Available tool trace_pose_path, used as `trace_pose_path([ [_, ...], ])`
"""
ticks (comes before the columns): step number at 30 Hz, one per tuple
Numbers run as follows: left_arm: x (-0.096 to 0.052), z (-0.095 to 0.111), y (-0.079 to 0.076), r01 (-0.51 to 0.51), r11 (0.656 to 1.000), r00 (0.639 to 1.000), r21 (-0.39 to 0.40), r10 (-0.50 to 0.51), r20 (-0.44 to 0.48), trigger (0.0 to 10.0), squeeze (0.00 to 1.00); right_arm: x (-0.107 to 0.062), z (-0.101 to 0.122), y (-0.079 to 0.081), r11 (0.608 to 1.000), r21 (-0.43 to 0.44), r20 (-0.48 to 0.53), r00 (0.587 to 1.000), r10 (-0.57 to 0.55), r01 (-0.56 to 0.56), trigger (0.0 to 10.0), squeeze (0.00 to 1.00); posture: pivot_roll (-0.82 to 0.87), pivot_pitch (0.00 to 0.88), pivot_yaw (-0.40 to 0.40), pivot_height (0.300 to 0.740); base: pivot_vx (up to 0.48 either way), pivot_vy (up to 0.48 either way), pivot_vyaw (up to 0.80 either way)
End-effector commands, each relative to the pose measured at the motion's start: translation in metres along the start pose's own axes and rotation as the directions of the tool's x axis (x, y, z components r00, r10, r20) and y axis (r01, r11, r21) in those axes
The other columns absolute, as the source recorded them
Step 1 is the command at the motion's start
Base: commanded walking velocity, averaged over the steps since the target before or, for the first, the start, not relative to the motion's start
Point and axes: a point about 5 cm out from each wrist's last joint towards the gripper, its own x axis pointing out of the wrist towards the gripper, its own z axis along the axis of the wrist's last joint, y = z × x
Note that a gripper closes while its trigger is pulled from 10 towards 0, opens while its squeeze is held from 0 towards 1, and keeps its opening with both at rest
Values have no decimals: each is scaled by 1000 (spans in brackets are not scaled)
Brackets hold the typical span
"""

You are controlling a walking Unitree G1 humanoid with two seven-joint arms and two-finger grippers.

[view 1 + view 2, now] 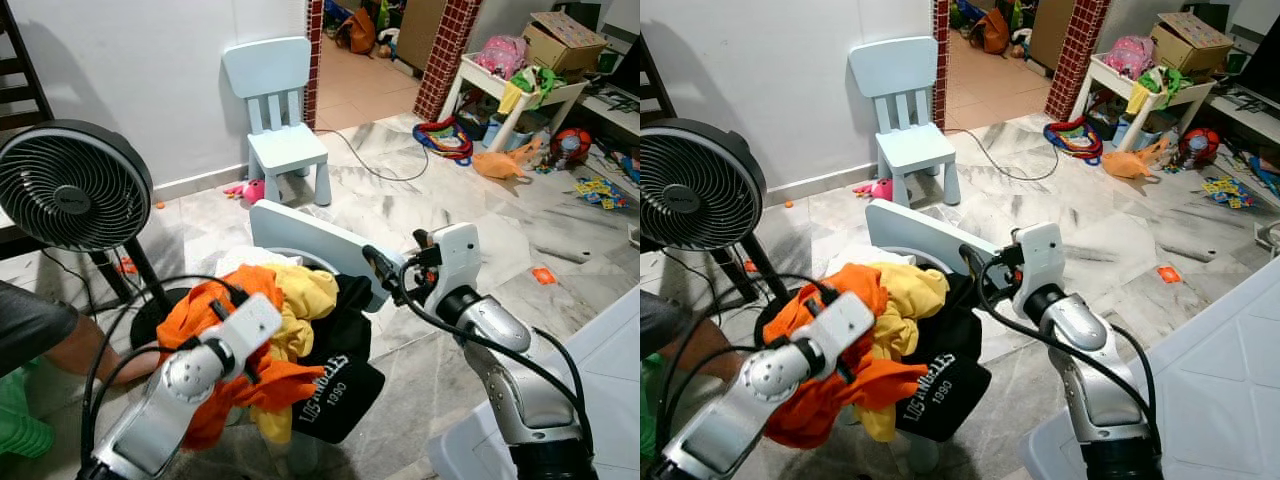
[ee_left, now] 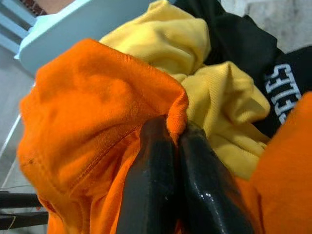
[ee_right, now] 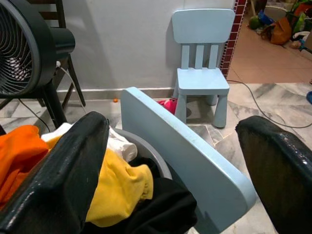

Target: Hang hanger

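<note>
L gripper (image 2: 178, 139): fingers pinched on orange shirt (image 1: 215, 300) atop laundry pile. R gripper (image 3: 170, 146): fingers spread wide, hovering beside pile. Hanger: none visible. Risk: lifting drags yellow garment (image 1: 300, 295) out w/ it.

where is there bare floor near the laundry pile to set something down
Bare marble floor lies between the small blue chair, the pale blue panel and the toy clutter. It is crowded at the clothes pile, where the left gripper pinches the orange garment.
</note>
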Motion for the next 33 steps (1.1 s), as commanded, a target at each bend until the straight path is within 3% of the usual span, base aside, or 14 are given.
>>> trace_pose_path([
  [1,-2,-1,0,-10,1000,1000,8,10,-7,8039,0,0,2,-2,1000,-13,8,1000,-9,9,10000,0,-97,85,-60,740,0,0,0],
  [2,-2,-2,1,-25,1000,1000,-1,25,-8,9333,0,0,2,-2,1000,-13,8,1000,-9,10,10000,0,-96,85,-60,740,0,0,0],
  [3,-2,-2,2,-30,1000,1000,-5,30,-8,9333,0,0,2,-2,1000,-13,8,1000,-10,10,10000,0,-96,85,-60,740,0,0,0],
  [4,-3,-3,4,-57,998,998,-25,56,-8,10000,0,0,2,-2,1000,-13,8,1000,-10,10,10000,0,-96,85,-60,740,0,0,0],
  [6,-3,-4,7,-88,995,996,-56,88,-10,10000,0,0,2,-2,1000,-13,8,1000,-10,10,10000,0,-96,85,-60,740,0,0,0],
  [7,-5,-4,13,-148,981,989,-123,148,-10,10000,1000,0,2,-1,1000,-12,8,1000,-10,10,10000,0,-96,85,-60,740,0,0,0],
  [15,-9,-5,23,-269,925,961,-268,276,-11,10000,1000,1,1,-1,1000,-11,8,1000,-6,6,10000,0,-88,83,-63,740,0,0,0],
  [27,-9,-6,21,-289,917,955,-275,294,-23,10000,1000,1,1,-1,1000,-14,9,1000,-6,6,10000,0,-90,82,-62,740,0,0,0],
  [30,-11,-4,22,-307,852,945,-424,325,-30,10000,1000,1,1,-1,1000,-14,9,1000,-7,7,10000,0,-88,81,-61,740,0,0,0],
  [32,-14,-1,24,-322,783,932,-533,361,-33,10000,1000,1,1,-2,1000,-14,10,1000,-7,7,10000,0,-85,79,-61,740,0,0,0],
  [33,-18,2,26,-351,726,913,-591,407,-42,10000,1000,2,1,-2,1000,-14,11,1000,-5,6,10000,0,-85,79,-61,740,0,0,0],
])
